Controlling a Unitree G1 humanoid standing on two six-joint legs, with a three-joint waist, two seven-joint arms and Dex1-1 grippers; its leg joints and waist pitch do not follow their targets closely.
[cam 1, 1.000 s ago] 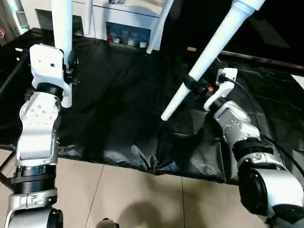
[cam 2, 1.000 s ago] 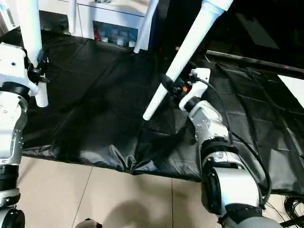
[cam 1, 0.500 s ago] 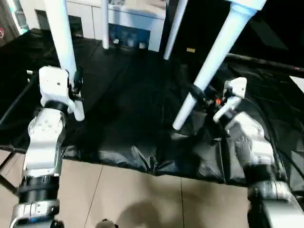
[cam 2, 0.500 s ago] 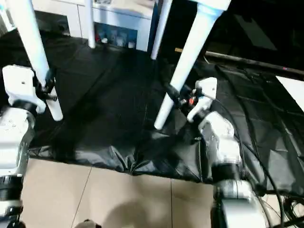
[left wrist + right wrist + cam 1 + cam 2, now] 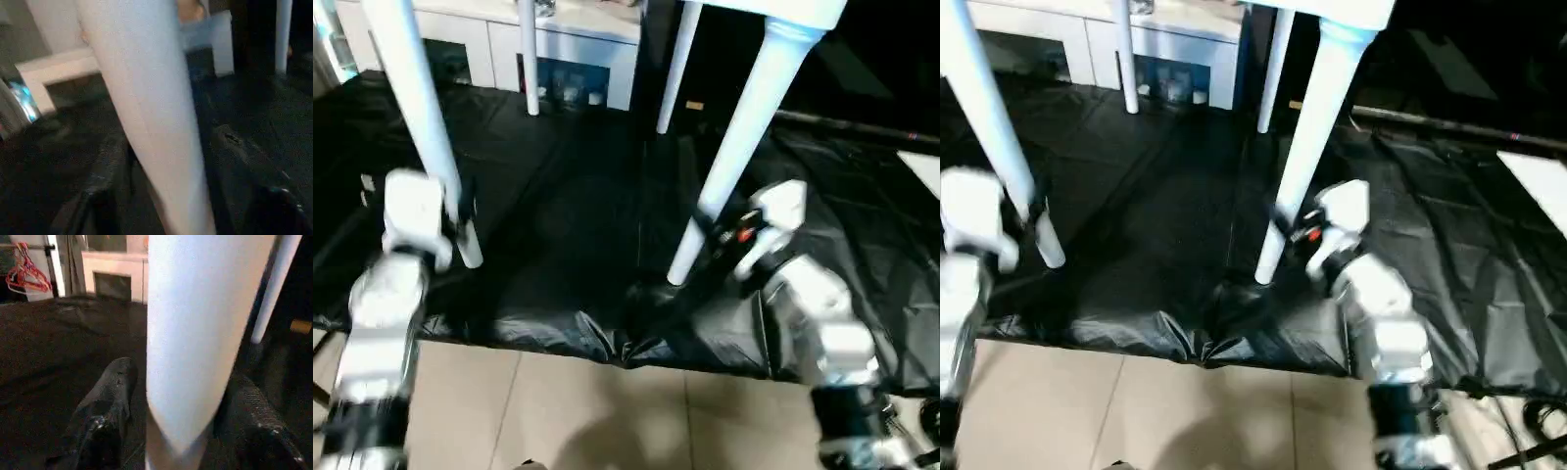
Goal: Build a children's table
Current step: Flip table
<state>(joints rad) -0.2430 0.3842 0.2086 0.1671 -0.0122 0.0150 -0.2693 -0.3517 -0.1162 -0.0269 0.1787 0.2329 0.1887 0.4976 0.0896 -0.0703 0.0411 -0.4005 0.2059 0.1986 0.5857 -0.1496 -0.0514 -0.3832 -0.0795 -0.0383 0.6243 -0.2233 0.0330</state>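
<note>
On the left, a long white tapered leg (image 5: 423, 127) is pinched near its lower end by the left tool (image 5: 460, 217), its black fingers (image 5: 100, 196) pressed against both sides of the tube. The tip of this leg is seen just above the black sheet (image 5: 558, 225) spread over the worktop. Two further legs (image 5: 528, 59) (image 5: 674, 64) are seen at the back, in front of a white cabinet (image 5: 568, 34). To the right, a fourth leg (image 5: 744, 137), joined above to the white tabletop (image 5: 773, 10), is clamped near its narrow end by the right tool (image 5: 713, 233), one finger (image 5: 105, 406) on each side. Its tip is held close to the sheet, near the worktop's front edge.
</note>
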